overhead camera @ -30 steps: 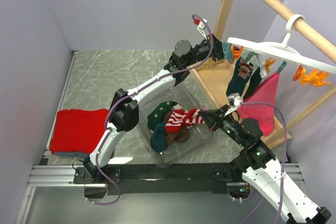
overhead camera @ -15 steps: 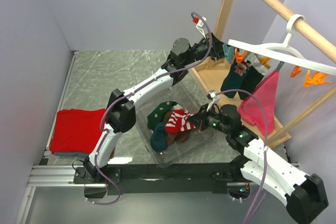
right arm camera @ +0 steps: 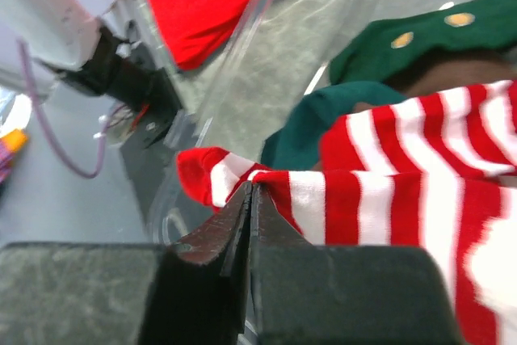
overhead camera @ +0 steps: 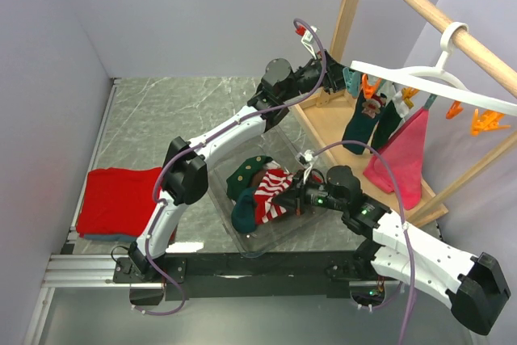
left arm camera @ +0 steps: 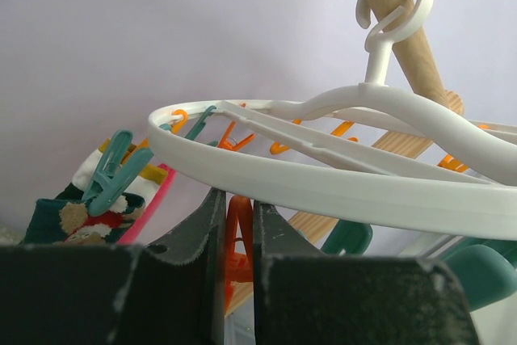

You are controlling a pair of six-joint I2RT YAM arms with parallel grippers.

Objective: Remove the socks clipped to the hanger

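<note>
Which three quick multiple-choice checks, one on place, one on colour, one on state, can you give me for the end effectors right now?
1. The right end effector is:
A) over the clear bin
B) well left of it
C) well beyond it

2. The peg that the left end effector pinches is:
A) teal
B) orange
C) white

3. The right end effector is:
A) wide open
B) shut on nothing
C) shut on the striped sock

Answers:
1 A, the top view shows it down among the binned socks.
2 B, the left wrist view shows orange plastic between its tips.
3 C, the right wrist view shows its tips pressed together on red-and-white fabric.
</note>
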